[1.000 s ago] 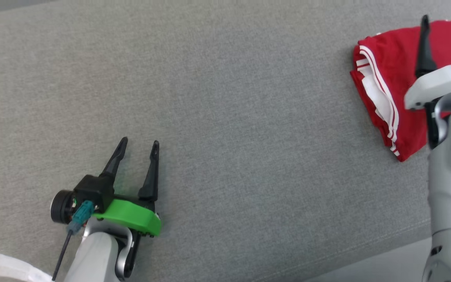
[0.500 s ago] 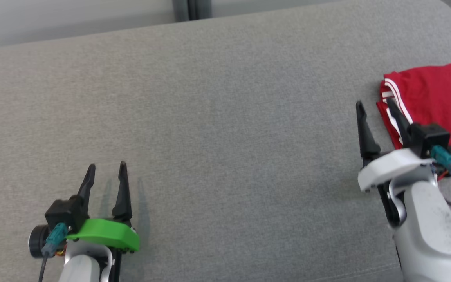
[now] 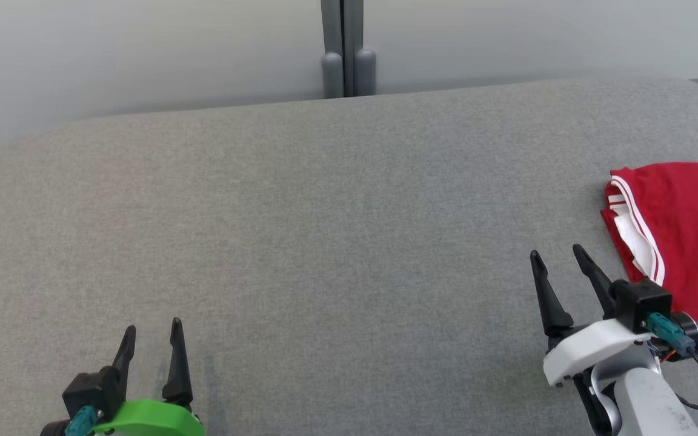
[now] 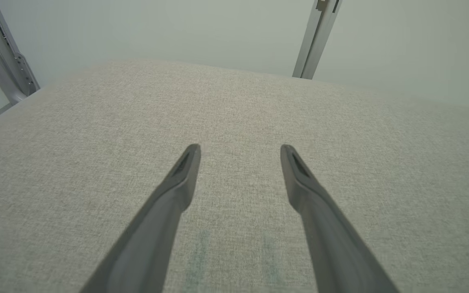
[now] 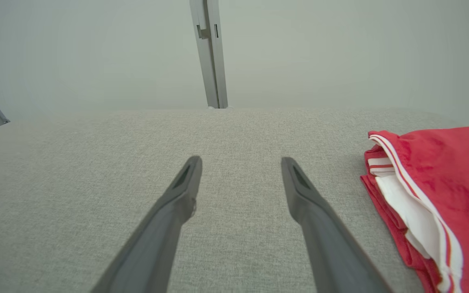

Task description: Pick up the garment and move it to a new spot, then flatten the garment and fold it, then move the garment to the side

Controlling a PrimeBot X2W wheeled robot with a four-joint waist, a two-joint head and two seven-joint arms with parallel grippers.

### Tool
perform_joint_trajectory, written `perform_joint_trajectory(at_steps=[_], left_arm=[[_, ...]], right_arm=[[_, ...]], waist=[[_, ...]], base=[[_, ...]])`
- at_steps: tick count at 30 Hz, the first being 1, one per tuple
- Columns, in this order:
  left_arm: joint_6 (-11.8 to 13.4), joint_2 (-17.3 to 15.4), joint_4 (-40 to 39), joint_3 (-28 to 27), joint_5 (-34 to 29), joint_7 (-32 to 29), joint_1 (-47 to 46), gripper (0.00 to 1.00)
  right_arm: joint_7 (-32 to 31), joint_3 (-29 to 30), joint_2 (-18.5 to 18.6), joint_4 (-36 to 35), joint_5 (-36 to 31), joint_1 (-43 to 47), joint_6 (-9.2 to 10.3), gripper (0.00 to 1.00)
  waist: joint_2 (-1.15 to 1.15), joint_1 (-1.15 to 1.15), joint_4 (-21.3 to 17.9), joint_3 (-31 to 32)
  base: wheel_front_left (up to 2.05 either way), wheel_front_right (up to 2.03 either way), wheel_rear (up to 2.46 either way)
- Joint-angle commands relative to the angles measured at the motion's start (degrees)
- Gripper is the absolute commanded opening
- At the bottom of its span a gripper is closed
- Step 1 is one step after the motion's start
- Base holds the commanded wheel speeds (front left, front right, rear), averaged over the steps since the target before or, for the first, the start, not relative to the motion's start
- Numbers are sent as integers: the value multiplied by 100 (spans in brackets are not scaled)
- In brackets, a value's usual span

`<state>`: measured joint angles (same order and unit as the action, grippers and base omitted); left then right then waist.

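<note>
Right claw (image 3: pixel 555 251) wide open and empty over the grey table (image 3: pixel 337 212), folded red garment (image 3: pixel 682 230) lying flat just to its right, apart from the fingers, left claw (image 3: pixel 152 324) open too, well off to the left, grey post (image 3: pixel 343 48) beyond the far edge.

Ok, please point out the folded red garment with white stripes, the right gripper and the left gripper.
Folded red garment with white stripes (image 3: pixel 688 242): head view, on the plain red top layer.
Right gripper (image 3: pixel 555 251): head view, midway between its two fingertips.
Left gripper (image 3: pixel 153 324): head view, midway between its two fingertips.
</note>
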<state>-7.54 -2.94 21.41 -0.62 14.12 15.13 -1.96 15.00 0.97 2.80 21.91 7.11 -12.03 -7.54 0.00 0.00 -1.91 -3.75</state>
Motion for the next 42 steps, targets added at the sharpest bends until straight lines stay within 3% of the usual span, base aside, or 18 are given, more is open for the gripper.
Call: perform_joint_trajectory(at_steps=[1, 4, 5, 9, 42], left_arm=[[8, -9, -29, -20, -6, -5, 131, 100], [8, -6, -188, -59, 72, -4, 374, 100], [0, 2, -173, -51, 51, -1, 324, 0], [0, 38, 45, -57, 127, -33, 372, 0], [65, 20, -333, -271, 3146, -868, 25, 0]], right_arm=[[22, 1, 26, -53, 43, 167, 13, 100], [22, -7, 26, -215, 135, 436, 13, 100], [-1, -5, 1, -196, 116, 374, 0, 0], [-48, 16, -48, 23, 194, 514, 0, 0], [-871, 229, -21, -299, 3461, 503, 2, 0]], waist=[[0, 0, 107, 227], [0, 0, 120, 346], [0, 0, 101, 319], [0, 0, 104, 327], [0, 0, 127, 341]], base=[[0, 0, 0], [0, 0, 0], [0, 0, 0], [0, 0, 0], [0, 0, 0]])
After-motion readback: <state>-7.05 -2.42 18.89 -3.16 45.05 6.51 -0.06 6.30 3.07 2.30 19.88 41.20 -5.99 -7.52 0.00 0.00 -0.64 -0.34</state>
